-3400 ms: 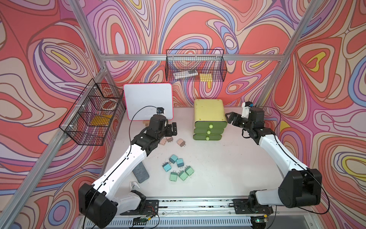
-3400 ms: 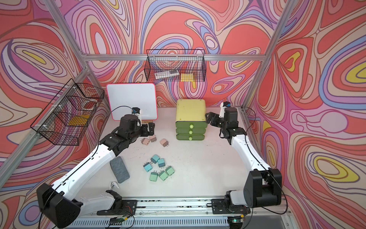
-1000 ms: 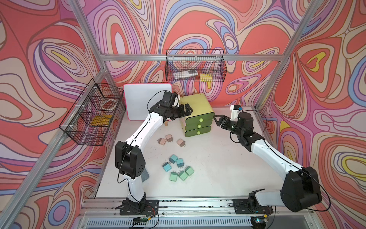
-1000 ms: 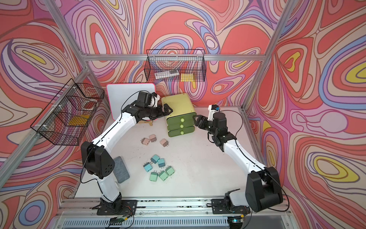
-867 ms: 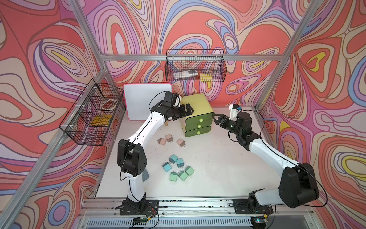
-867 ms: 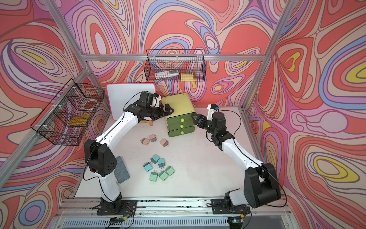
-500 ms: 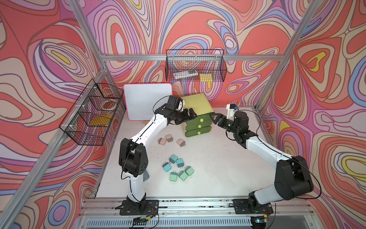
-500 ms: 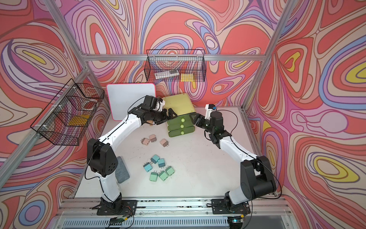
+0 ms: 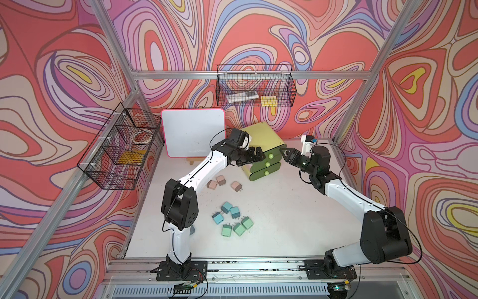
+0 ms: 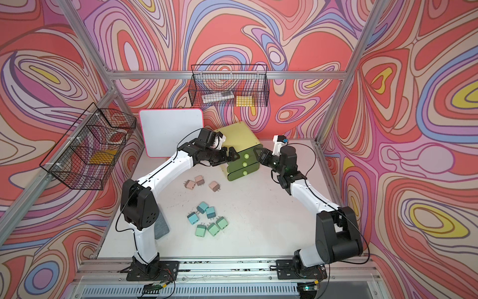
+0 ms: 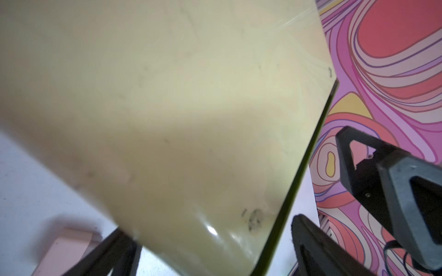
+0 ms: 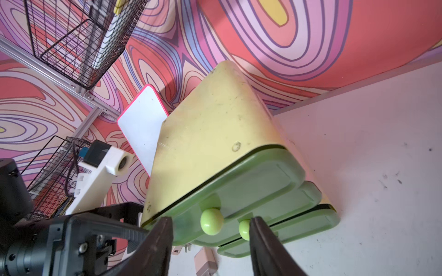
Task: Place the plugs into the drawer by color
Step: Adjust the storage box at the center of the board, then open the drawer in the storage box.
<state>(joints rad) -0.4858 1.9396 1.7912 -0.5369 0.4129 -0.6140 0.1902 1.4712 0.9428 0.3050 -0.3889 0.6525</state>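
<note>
Whereas the chest of drawers [image 9: 261, 137] stood square to the front a few seconds ago, it now sits turned, its three green fronts angled toward the right arm. By now the left gripper [image 9: 256, 155] has left the pink plugs [image 9: 222, 181] and reaches far forward, its arm stretched nearly straight, to the chest's front corner. Its jaws stand wide apart with that corner between them, and a sliver of table shows past one finger, so nothing is clamped. Earlier off the chest's side, the right gripper [image 9: 285, 153] now faces the fronts, forearm rising from a low elbow. Its jaws have narrowed yet remain apart, still short of the top knob [image 12: 211, 224]. All nine plugs lie on the white table [image 9: 284, 207] behind both grippers. The pink plugs are nearest the left gripper, with the light blue plugs [image 9: 227, 208] and mint green plugs [image 9: 238, 227] further back toward the arm bases.
</note>
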